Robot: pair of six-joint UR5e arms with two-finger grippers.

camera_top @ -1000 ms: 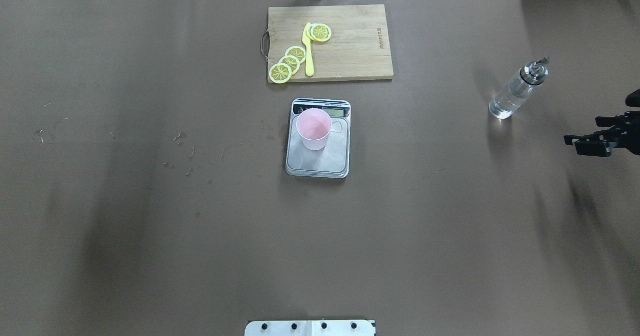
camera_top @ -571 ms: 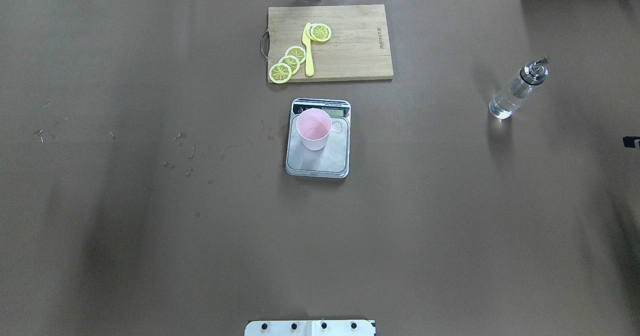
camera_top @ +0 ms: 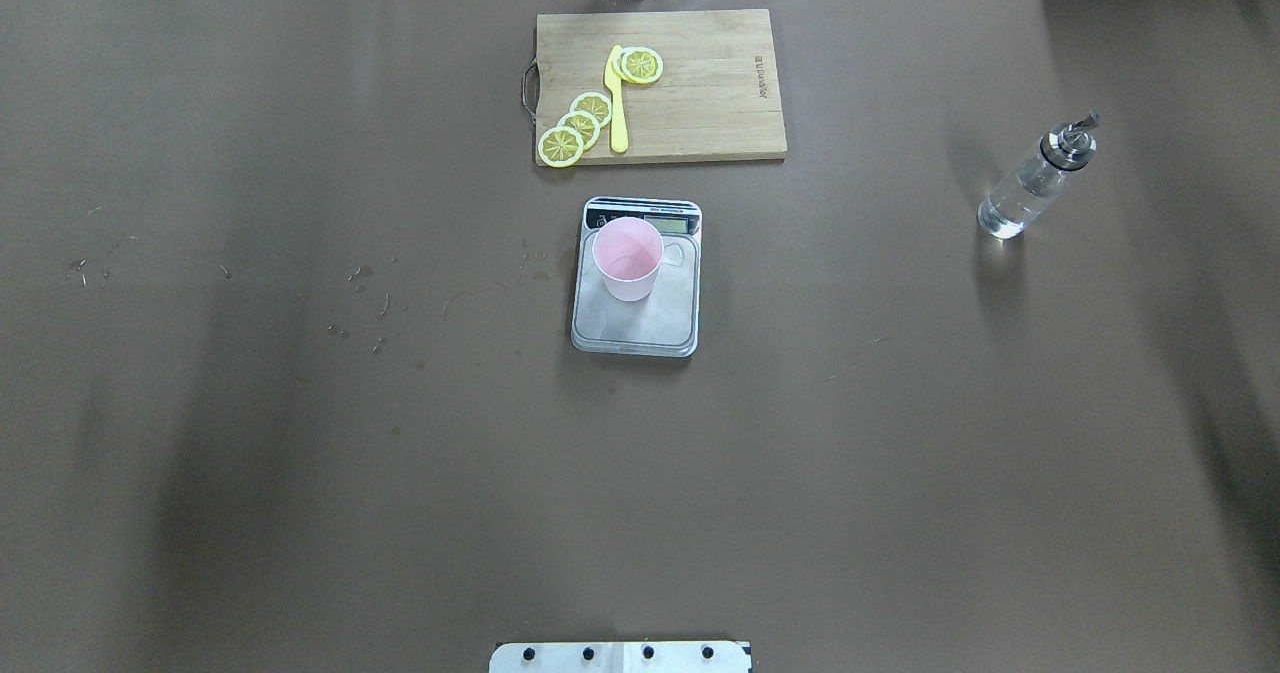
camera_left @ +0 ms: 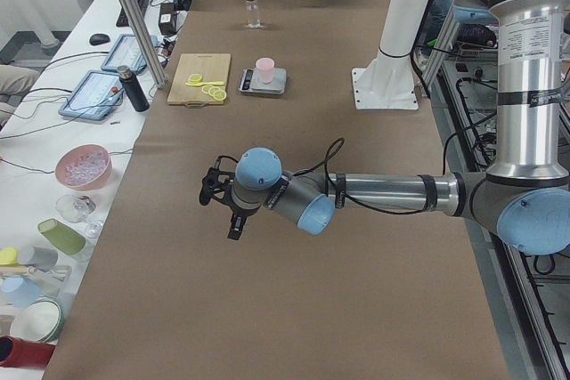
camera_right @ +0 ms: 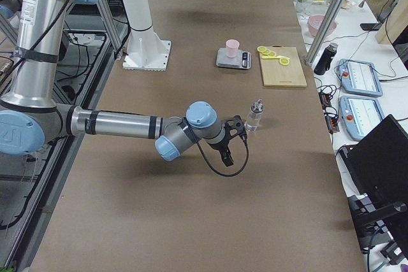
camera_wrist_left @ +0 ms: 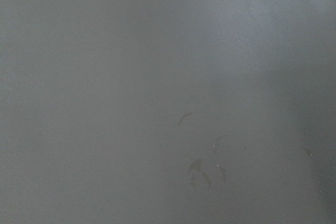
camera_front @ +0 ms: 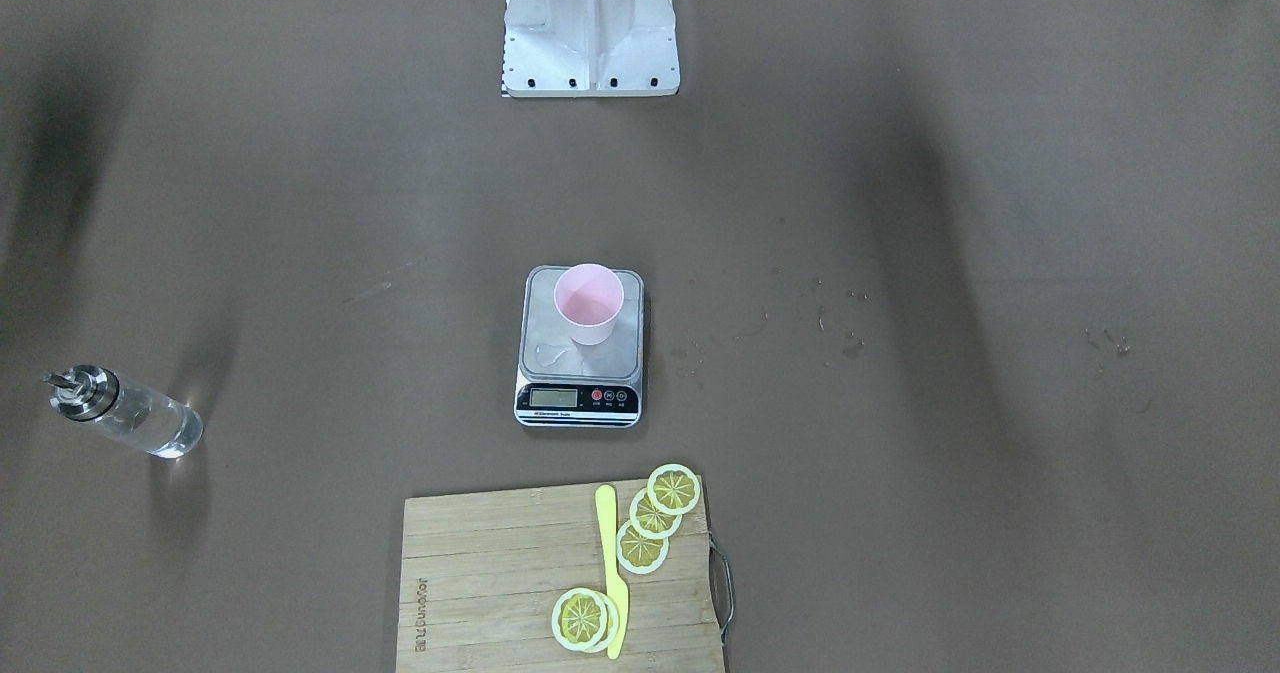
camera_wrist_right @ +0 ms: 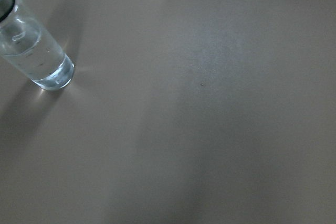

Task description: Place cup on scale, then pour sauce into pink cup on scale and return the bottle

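Bottle, front-facing view: bottle [camera_front: 130, 418] upright on bare table, robot's right side, well apart from scale [camera_front: 545, 348]; cup [camera_front: 589, 303] on its platform.
Overhead view: no gripper in frame; bottle's long axis vertical, spout up.
Exterior left view: left gripper [camera_left: 214, 191] far down the table from the bottle; jaws, cannot tell.
Exterior right view: right gripper [camera_right: 237, 133] near bottle, the nearer arm; jaws, cannot tell.
Right wrist view: bottle in upper-left corner; no fingers shown.
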